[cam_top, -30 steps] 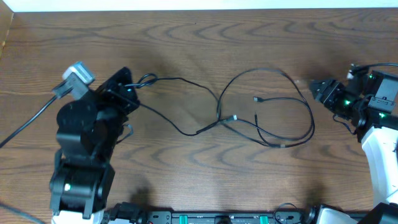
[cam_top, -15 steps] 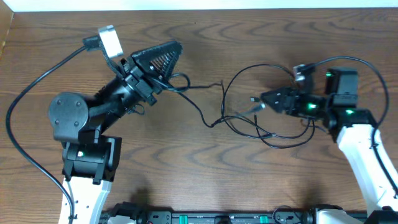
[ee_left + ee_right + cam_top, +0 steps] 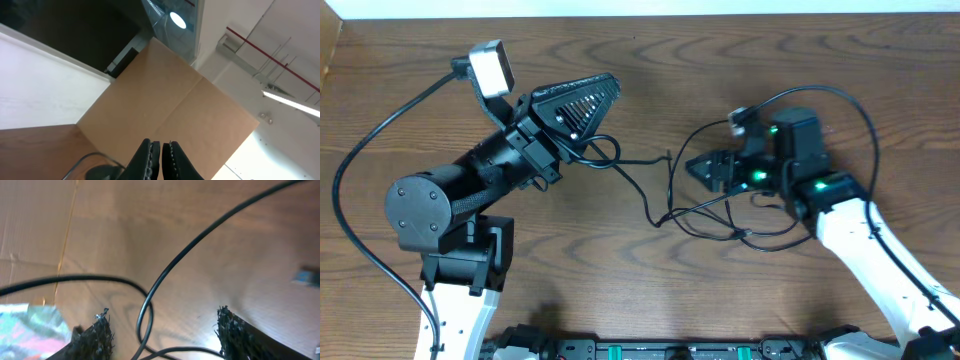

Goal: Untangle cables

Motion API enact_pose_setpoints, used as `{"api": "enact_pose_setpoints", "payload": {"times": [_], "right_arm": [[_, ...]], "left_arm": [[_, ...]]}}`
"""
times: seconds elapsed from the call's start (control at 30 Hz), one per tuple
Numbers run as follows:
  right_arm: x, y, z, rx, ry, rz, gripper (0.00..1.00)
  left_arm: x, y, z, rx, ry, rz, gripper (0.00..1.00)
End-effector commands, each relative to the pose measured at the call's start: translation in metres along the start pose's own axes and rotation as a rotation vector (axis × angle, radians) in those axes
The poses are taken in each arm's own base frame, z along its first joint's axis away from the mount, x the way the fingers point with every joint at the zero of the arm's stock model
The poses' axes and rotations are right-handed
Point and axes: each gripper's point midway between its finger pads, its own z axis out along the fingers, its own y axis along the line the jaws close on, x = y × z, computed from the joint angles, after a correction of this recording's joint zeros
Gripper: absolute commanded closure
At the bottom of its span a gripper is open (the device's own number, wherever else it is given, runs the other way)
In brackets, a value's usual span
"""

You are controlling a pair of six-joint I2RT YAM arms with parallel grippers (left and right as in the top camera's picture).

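A dark wooden bench (image 3: 650, 60) with bold grain fills the overhead view, a white strip (image 3: 640, 8) along its far edge. The left wrist view shows a brown cardboard panel (image 3: 170, 100), a round ceiling lamp (image 3: 177, 19), a red pipe (image 3: 270, 55) and a strip light (image 3: 292, 100).

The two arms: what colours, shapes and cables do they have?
Both arms have black rounded joints and white lower links. The left arm carries a grey camera box with a thick black cable; the left gripper has black, dotted, tapering fingers. The right arm shows green lights and a black cable.
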Motion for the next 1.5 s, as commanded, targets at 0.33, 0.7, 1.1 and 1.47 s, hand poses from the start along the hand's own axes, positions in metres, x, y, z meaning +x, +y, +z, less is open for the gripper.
{"api": "enact_pose_setpoints", "payload": {"times": [0.33, 0.7, 1.1, 1.47], "right_arm": [[0.033, -0.013, 0.055, 0.226, 0.016, 0.116, 0.36], [-0.01, -0.096, 0.037, 0.65, -0.206, -0.032, 0.99], [-0.078, -0.206, -0.148, 1.182, -0.556, 0.124, 0.84], [-0.123, -0.232, -0.205, 1.017, -0.719, 0.214, 0.77]], "left_arm": [[-0.001, -0.009, 0.0, 0.018, 0.01, -0.01, 0.92], [0.022, 0.06, 0.002, -0.177, 0.083, -0.23, 0.92], [0.006, 0.097, -0.026, -0.265, 0.084, -0.219, 0.92], [0.059, 0.184, -0.05, -0.493, 0.227, -0.382, 0.92]]}}
